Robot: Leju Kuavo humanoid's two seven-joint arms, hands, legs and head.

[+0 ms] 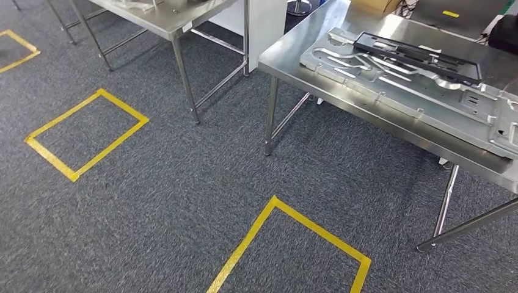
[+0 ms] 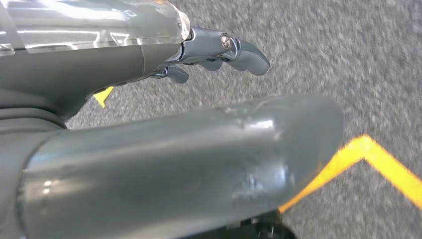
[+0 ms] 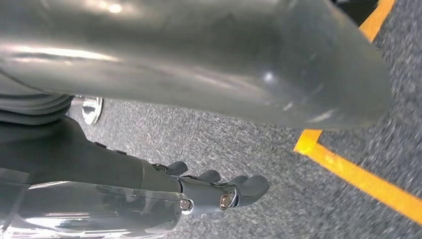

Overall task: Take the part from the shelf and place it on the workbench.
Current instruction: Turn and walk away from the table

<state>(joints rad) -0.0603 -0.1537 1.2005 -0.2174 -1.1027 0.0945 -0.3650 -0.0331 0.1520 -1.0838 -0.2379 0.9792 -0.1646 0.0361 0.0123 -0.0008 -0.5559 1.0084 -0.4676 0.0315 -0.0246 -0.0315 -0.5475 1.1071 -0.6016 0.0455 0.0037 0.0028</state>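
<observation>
A steel workbench [image 1: 292, 50] stands at the right of the head view. On it lies a large grey stamped metal panel [image 1: 403, 91], with a black frame-shaped part [image 1: 421, 58] resting on the panel's far side. My left hand [image 2: 149, 139] hangs over the grey carpet, its thick thumb apart from the darker fingers [image 2: 239, 50], and it holds nothing. My right hand [image 3: 149, 74] also hangs above the carpet. Its fingers [image 3: 219, 191] are spread away from the thumb and are empty.
A second steel table [image 1: 171, 21] stands at the back left, with a gap of carpet between the two tables. Yellow tape marks squares on the floor, one at the left [image 1: 85, 134] and one at the front [image 1: 293, 241]. A cardboard box [image 1: 372, 5] sits behind the workbench.
</observation>
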